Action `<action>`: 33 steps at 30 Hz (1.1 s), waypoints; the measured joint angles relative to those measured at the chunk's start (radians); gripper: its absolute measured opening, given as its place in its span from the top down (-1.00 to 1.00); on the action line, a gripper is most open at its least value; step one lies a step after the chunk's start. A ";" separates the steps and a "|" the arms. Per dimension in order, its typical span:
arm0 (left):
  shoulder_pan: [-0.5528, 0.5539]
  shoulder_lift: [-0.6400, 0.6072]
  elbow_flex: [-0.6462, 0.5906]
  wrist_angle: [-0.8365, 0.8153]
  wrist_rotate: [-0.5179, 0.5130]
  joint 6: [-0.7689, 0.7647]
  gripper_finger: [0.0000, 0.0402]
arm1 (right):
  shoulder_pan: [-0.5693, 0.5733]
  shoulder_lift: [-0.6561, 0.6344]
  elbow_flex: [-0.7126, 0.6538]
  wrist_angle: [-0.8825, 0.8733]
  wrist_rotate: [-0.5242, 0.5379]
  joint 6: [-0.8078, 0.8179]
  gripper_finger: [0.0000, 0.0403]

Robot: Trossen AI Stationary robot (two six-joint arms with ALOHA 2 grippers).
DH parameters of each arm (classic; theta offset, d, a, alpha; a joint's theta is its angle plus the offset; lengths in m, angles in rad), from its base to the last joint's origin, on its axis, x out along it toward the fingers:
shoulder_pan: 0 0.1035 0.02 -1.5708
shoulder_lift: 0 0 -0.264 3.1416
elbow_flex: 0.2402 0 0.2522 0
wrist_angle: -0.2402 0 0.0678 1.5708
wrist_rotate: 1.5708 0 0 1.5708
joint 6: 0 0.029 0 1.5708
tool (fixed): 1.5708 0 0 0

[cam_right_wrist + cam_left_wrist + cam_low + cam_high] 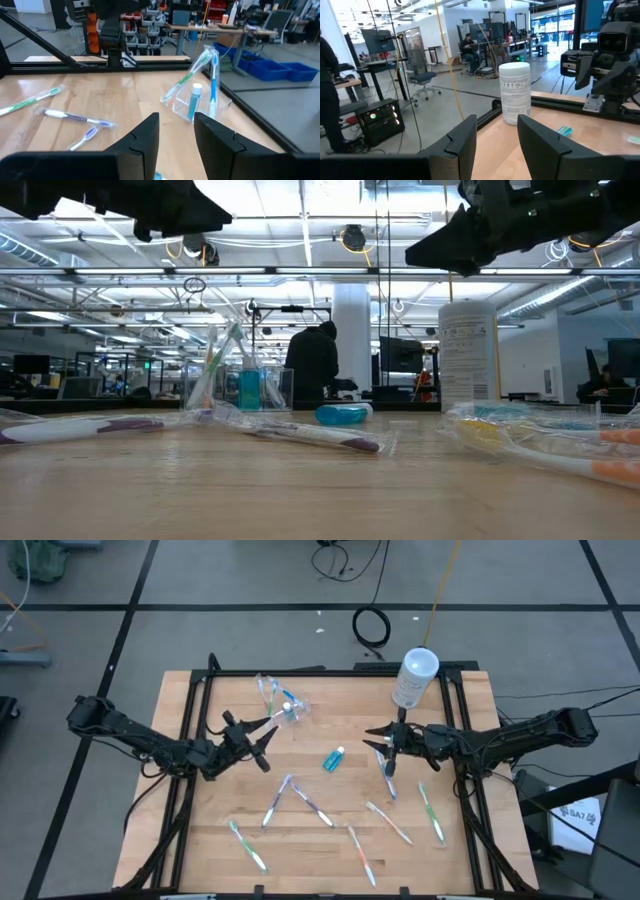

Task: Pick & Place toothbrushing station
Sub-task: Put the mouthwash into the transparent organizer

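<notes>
Both grippers hover above the wooden table, pointing level toward each other, and touch nothing. My left gripper (265, 743) (495, 130) is open, with the clear box (280, 700) just beyond it. Two toothbrushes and a teal white-capped tube (192, 102) stand in that box (197, 97). My right gripper (372, 740) (175, 125) is open too, above a toothbrush (390, 780) lying flat. Another teal tube (334, 758) lies on the table between the two grippers. Several toothbrushes (312, 802) lie scattered across the near half of the table.
A tall whitish canister (415, 678) (516, 92) stands upright at the far right, close behind my right gripper. A black frame rail (320, 670) runs along the table's far edge and sides. Bare wood (330, 710) lies between box and canister.
</notes>
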 joint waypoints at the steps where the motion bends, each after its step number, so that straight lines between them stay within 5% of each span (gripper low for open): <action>1: 0.003 0.000 0.000 0.007 0.000 0.005 0.26 | 0.000 0.000 0.000 -0.007 0.000 0.009 0.43; 10: 0.069 0.000 0.000 0.035 0.007 0.024 0.26 | 0.000 0.000 0.000 -0.099 0.000 0.102 0.43; 18: 0.136 0.000 0.000 0.035 0.159 0.016 0.26 | 0.000 0.000 0.000 -0.176 0.000 0.191 0.43; 26: 0.166 0.003 0.000 0.016 0.404 0.006 0.26 | 0.000 0.004 0.000 -0.206 0.000 0.205 0.43; 33: 0.200 0.003 0.000 -0.186 0.759 -0.159 0.26 | -0.016 0.080 0.000 -0.195 -0.003 0.193 0.43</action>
